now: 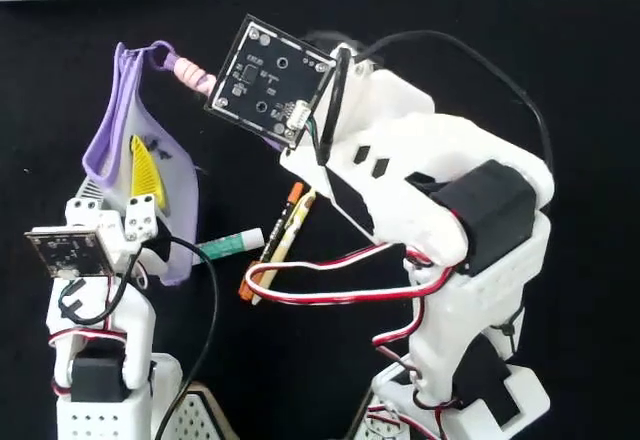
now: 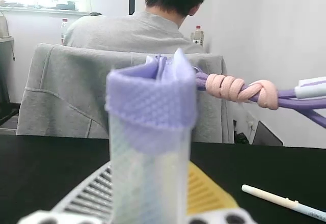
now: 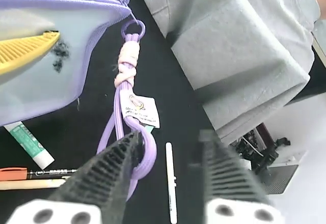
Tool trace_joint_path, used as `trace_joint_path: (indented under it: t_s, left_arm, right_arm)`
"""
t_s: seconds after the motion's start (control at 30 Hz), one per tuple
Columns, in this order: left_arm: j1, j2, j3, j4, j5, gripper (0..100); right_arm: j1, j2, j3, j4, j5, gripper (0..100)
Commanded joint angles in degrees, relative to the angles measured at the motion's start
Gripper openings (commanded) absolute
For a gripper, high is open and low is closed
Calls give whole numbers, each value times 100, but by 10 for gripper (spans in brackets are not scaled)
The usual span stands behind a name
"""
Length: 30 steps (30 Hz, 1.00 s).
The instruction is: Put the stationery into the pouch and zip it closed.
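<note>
The purple mesh pouch [image 1: 150, 185] stands tilted up off the table, and my left gripper [image 2: 147, 206] is shut on its lower end. One yellow finger [image 1: 148, 175] shows through the mesh. A pink knotted cord [image 1: 190, 72] with a purple loop [image 3: 142, 155] hangs from the zip pull. My right gripper [image 3: 170, 140] is open at that loop, which curls around the tip of one ribbed finger [image 3: 109, 175]. A glue stick [image 1: 232, 245], an orange pen [image 1: 270, 240] and a pale pencil [image 1: 290, 230] lie on the table between the arms.
A white pen [image 3: 170, 183] lies on the black table beyond the cord, also seen as the white pen [image 2: 285, 202]. The right arm's body [image 1: 430, 210] and its red and white cables [image 1: 330, 280] hang over the table's middle, just above the loose stationery.
</note>
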Motion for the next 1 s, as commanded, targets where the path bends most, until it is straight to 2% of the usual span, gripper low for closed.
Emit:
trace_joint_path:
  t_s: [0.0, 0.1, 0.2, 0.3, 0.4, 0.57, 0.73, 0.97]
  left_arm:
    - [48, -44, -549, -114, 44, 29]
    - [48, -44, -558, -141, 35, 29]
    - [48, -44, -602, -246, 35, 29]
    - [48, -44, -769, -695, 44, 29]
    - [66, -44, -1086, -914, 70, 29]
    - [101, -44, -1420, -967, 158, 29]
    - [57, -44, -1473, -976, 1037, 29]
    - [48, -44, -1824, -967, 1099, 29]
  right_arm:
    - [141, 48, -198, -9, -18, 28]
    - [141, 48, -189, 35, 79, 27]
    - [132, 57, -22, 123, 88, 110]
    - [114, 57, 338, 114, 62, 207]
    - [105, 57, 664, 53, 62, 252]
    - [141, 57, 1086, -158, 53, 258]
    - [-114, 4, 910, -897, -668, 259]
    - [-484, 242, 787, -1073, -1380, 259]
